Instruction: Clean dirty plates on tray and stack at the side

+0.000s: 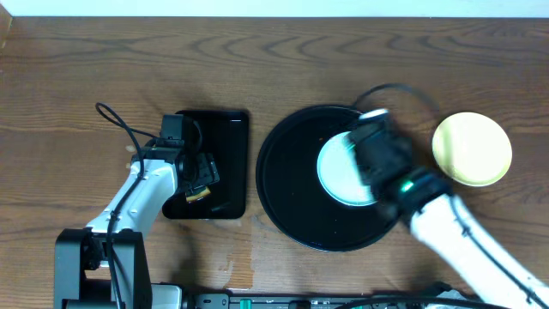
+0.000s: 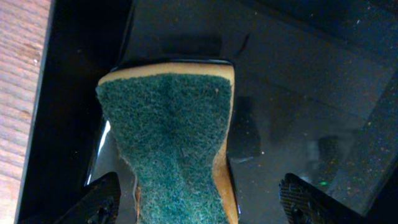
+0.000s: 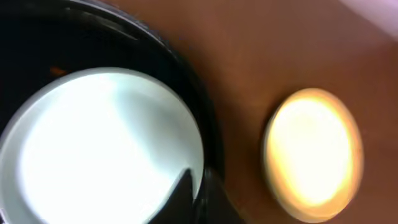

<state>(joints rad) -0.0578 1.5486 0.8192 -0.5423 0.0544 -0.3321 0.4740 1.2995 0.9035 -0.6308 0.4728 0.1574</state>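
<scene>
Tray (image 1: 283, 172) is holding the mint plate (image 1: 339, 176); the yellow plate (image 1: 472, 148) is sitting on the table (image 1: 86, 69) beside it. Your right gripper (image 1: 371, 133) is hovering over the mint plate, nearly shut; your left gripper (image 2: 203, 199) is hanging spread around the sponge (image 2: 168, 137).

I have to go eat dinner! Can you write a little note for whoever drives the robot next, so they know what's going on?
Left gripper: open, over the sponge lying on the rectangular tray; not gripping it.
Right gripper: blurred, above the mint plate on the round tray; nearly shut.
Yellow plate: off the tray, on the table to its right.
Done: one plate set aside.
Left: wipe the mint plate, stack it with the yellow one. Only one mint plate shows.
</scene>
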